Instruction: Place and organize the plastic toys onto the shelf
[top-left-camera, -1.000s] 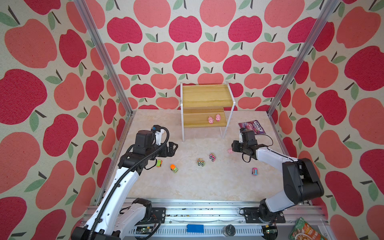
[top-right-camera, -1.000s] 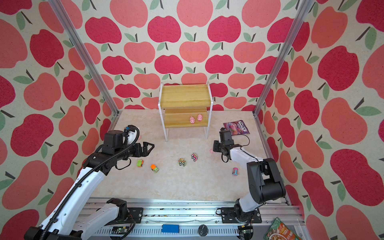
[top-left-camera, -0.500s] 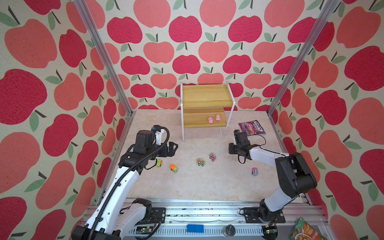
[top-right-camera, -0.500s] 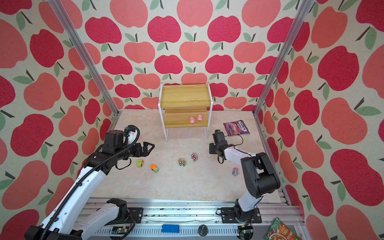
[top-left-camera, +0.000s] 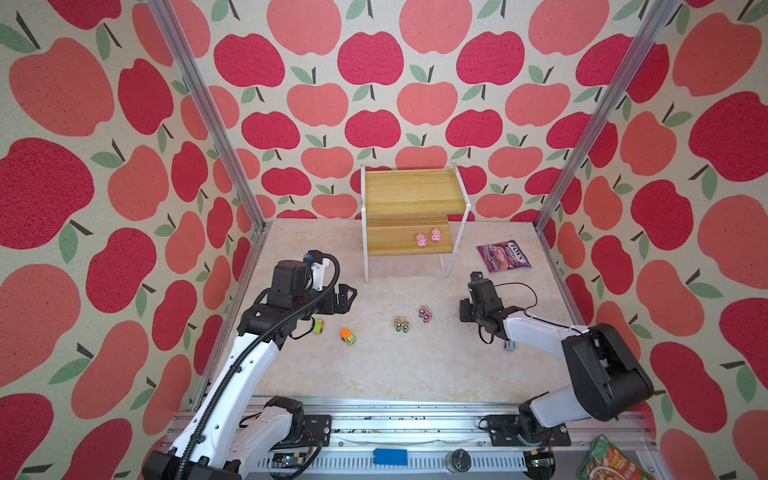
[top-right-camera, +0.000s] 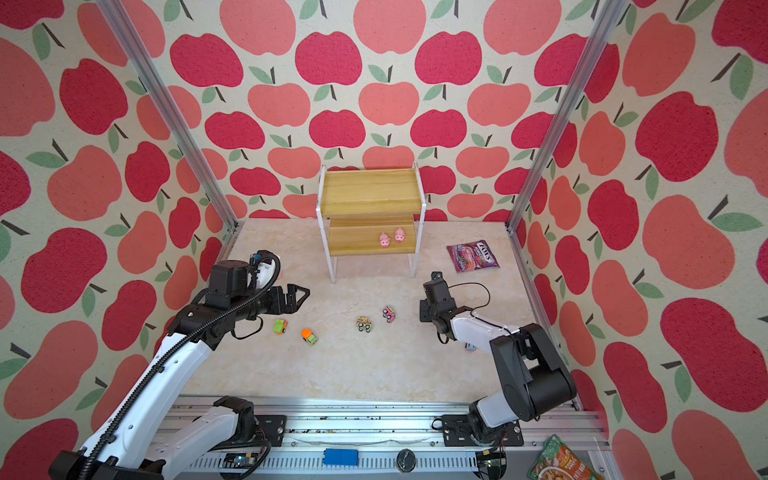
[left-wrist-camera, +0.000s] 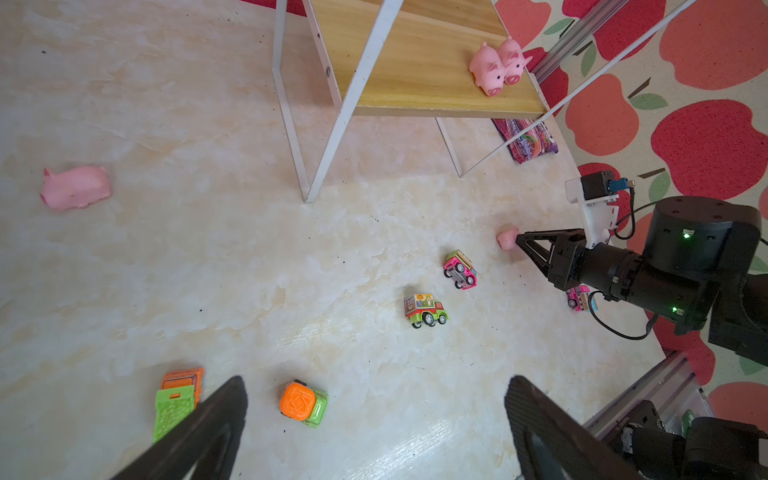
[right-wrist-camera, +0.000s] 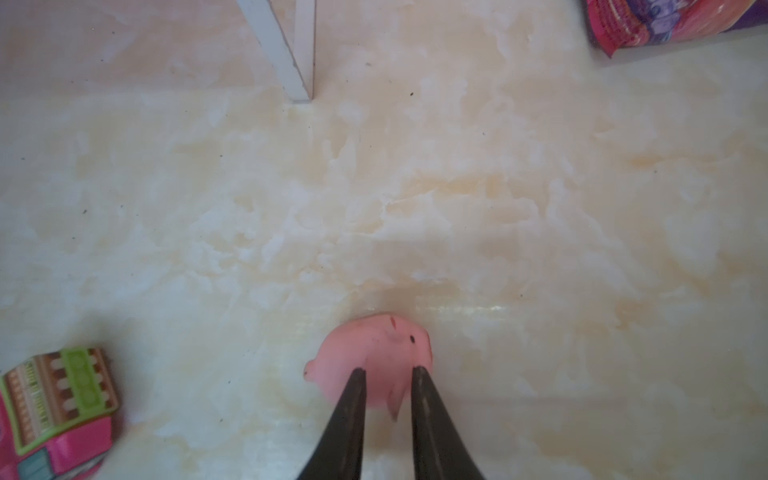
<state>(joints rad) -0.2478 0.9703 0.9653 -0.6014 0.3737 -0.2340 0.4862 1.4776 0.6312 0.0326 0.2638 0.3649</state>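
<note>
Right wrist view shows the right gripper (right-wrist-camera: 386, 374) pinched narrow just above a pink pig (right-wrist-camera: 374, 349), low over the bench (right-wrist-camera: 415, 187) in front of a leg of the shelf (right-wrist-camera: 286, 50), toward the right edge. A second ago its jaws stood wider. A grasp would ready a third pig to join the two pigs (top-left-camera: 428, 239) on the lower board. Unmoved, the left gripper (left-wrist-camera: 374, 380) hangs wide open near the green car (left-wrist-camera: 174, 411).

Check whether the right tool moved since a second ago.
Yes. Holding nothing, the right tool drew away from the candy bag, toward the front.
</note>
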